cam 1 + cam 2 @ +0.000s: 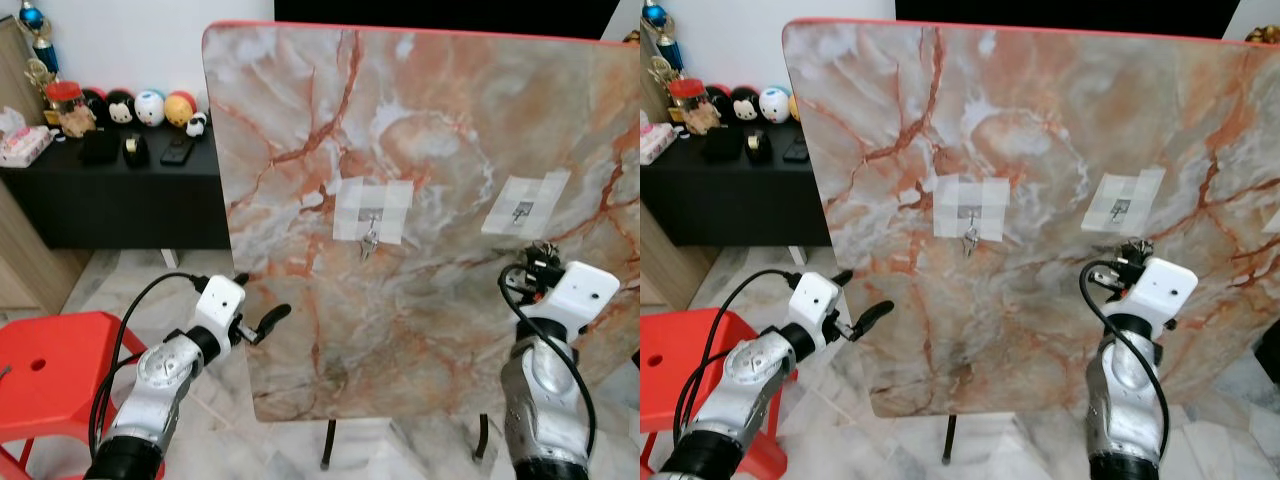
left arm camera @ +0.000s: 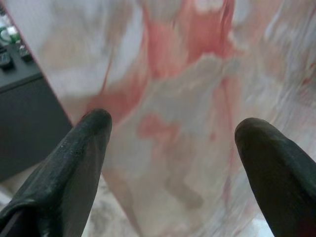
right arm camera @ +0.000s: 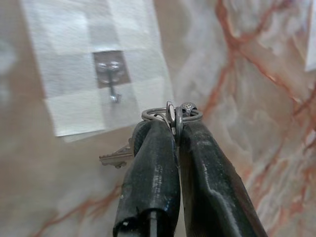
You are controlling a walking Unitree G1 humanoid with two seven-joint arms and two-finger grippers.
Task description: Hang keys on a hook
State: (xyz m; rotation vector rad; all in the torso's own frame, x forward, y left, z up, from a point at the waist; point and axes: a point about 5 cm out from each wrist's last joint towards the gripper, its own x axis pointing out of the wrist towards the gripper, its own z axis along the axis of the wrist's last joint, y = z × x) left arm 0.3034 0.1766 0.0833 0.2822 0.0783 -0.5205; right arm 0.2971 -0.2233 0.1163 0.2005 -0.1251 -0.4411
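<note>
Head view: a marble table (image 1: 420, 330) stands tipped upright, with a taped hook (image 1: 521, 211) on the right; the right end effector (image 1: 530, 262) is just below it. Right wrist view: its fingers pinch the keys (image 3: 168, 116) near the hook. Left wrist view: the left end effector (image 2: 173, 133) is spread.

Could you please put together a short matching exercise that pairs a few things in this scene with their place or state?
Things:
1. right hand
2. left hand
3. middle hook
4. red stool

Places or states:
A. open, beside the marble board's left edge
B. on the floor at the robot's left
C. already carries a key
D. shut on the keys, just below the empty taped hook

Right pairs: 1-D, 2-A, 3-C, 4-B

The keys hang by their ring from the right hand, close to the empty taped hook on the marble board.
</note>
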